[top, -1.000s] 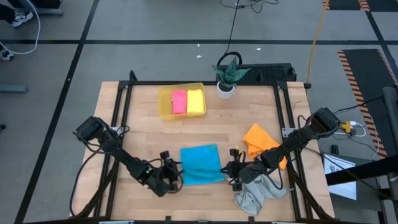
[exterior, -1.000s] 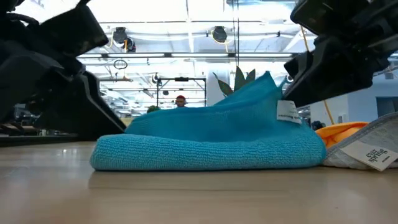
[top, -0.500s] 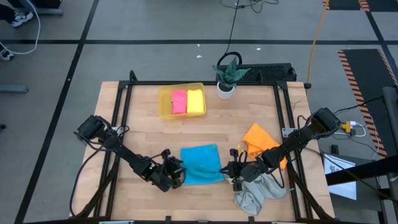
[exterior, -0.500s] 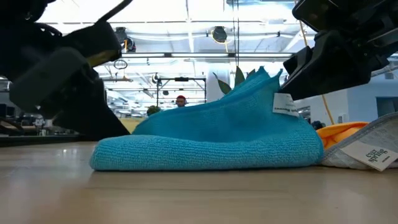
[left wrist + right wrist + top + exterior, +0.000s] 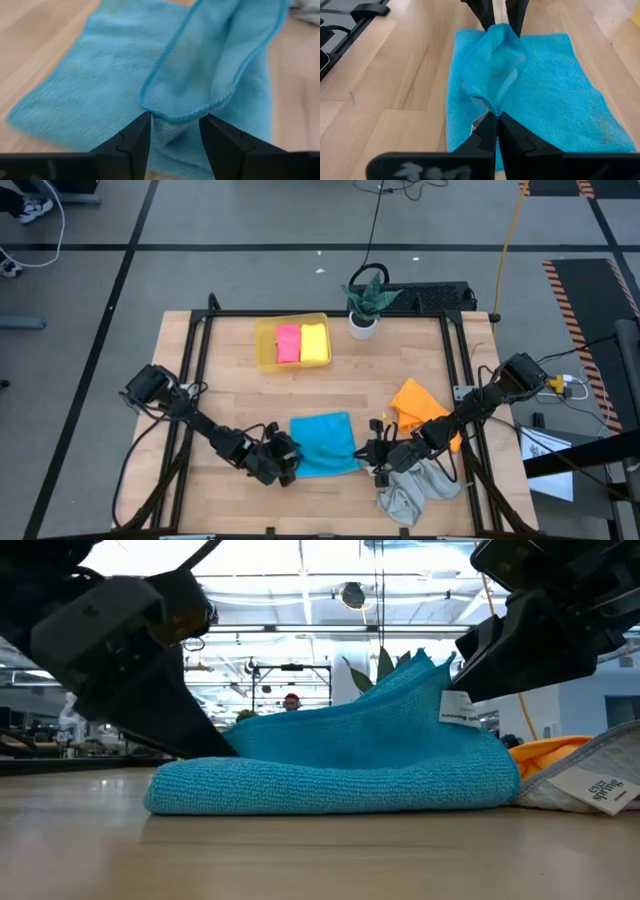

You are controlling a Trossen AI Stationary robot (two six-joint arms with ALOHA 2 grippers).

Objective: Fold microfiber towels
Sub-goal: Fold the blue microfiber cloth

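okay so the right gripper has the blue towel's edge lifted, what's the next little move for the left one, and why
Probably ease the left gripper forward and close on the raised fold. Its fingers stand open on either side of the blue towel's lifted hemmed edge, not yet pinching it. The right gripper is shut on the same towel, holding that edge off the table.

The bright blue towel (image 5: 323,444) lies near the table's front edge with one corner lifted up, the orange towel (image 5: 418,406) and the crumpled grey towel (image 5: 412,490) lie toward the right edge, and the folded pink towel (image 5: 288,343) and yellow towel (image 5: 315,342) lie side by side near the back edge.
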